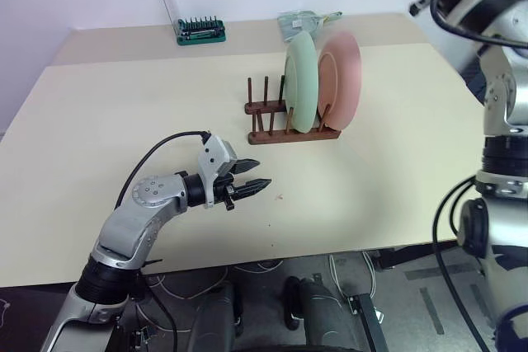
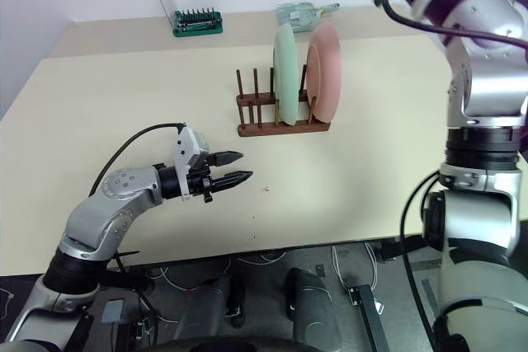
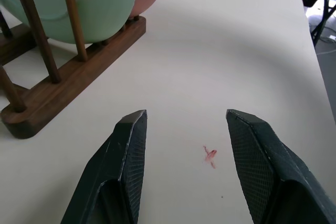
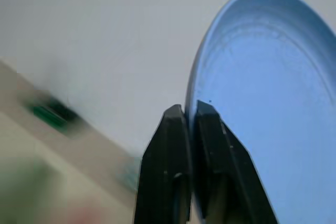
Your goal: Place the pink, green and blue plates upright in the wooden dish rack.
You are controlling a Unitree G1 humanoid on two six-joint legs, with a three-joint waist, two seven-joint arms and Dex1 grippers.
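**Two plates racked, the blue one pinched in my right pincer**

My left pincer (image 1: 252,179) sits in the lower left of the left eye view, its two black fingers parted and holding nothing, hovering above the beige table (image 1: 124,113). At upper centre stands the wooden dish rack (image 1: 285,125), with the green plate (image 1: 301,80) and the pink plate (image 1: 346,76) upright in it, side by side. Empty pegs remain on the rack's left side. A green tool holder (image 1: 200,30) sits near the table's far edge, upper left.

The right eye view shows the same layout. My right arm rises along the right edge and leaves the frame at the top.

In the left wrist view, my open fingers (image 3: 123,166) frame bare table with a small red mark (image 3: 210,154); the rack fills the upper left corner.

In the right wrist view, my right pincer (image 4: 190,116) is closed on the rim of the blue plate (image 4: 262,108), which fills the right half of the frame against a pale wall.

I judge two thirds done: only the blue plate is left to slot.
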